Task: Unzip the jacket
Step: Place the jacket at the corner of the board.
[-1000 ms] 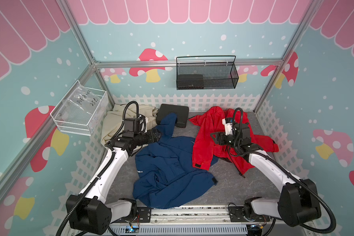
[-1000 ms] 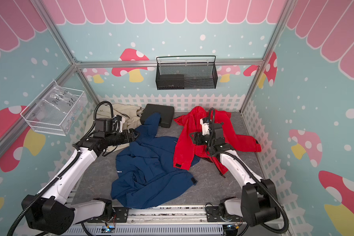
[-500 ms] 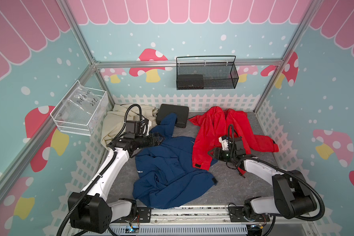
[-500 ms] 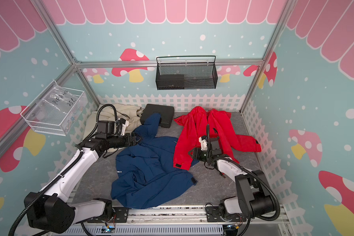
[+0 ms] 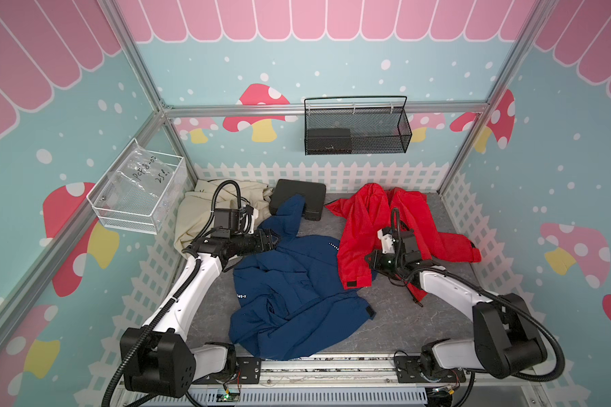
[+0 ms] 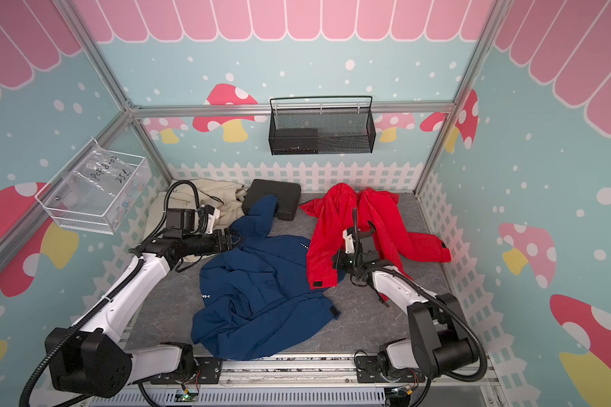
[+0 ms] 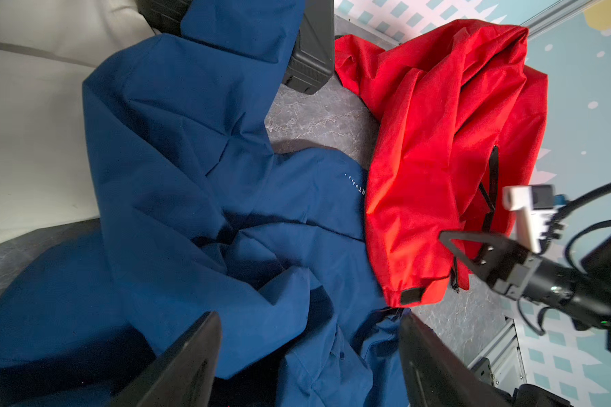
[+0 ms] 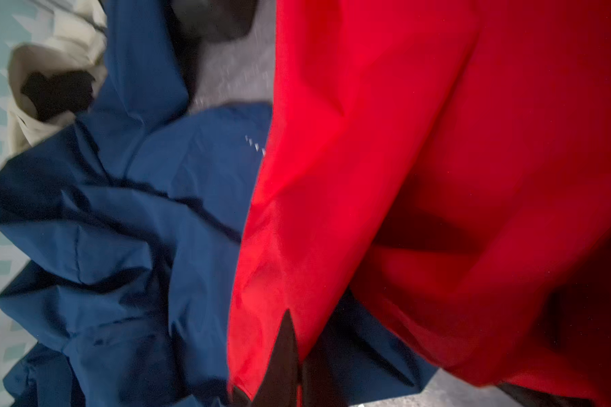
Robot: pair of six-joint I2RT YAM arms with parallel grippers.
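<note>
Red, thin and faintly glossy cloth is what you are working on: the red jacket (image 5: 364, 225) lies crumpled on the right side of the grey marbled table (image 5: 395, 317). Its two front panels are parted down the middle at the far end, and one sleeve trails toward the right wall. Its near cuff, with a black tab, overlaps the edge of the blue jacket (image 5: 297, 282). That one is a matte, heavily creased heap in the middle of the table, with one sleeve draped over a hard black case (image 5: 311, 192) at the back. A limp beige garment (image 5: 191, 215) sits bunched in the far left corner.

Your right arm reaches low across the table from the front, forearm nearly flat. The right gripper (image 5: 370, 260) has its pointed jaws pressed together against the red jacket's edge by the cuff. The wrist view is blurred, so you cannot tell whether any cloth is pinched. Your left arm stretches up from the front left, wrist level, and the left gripper (image 7: 307, 356) hangs empty over the blue jacket, jaws spread wide
</note>
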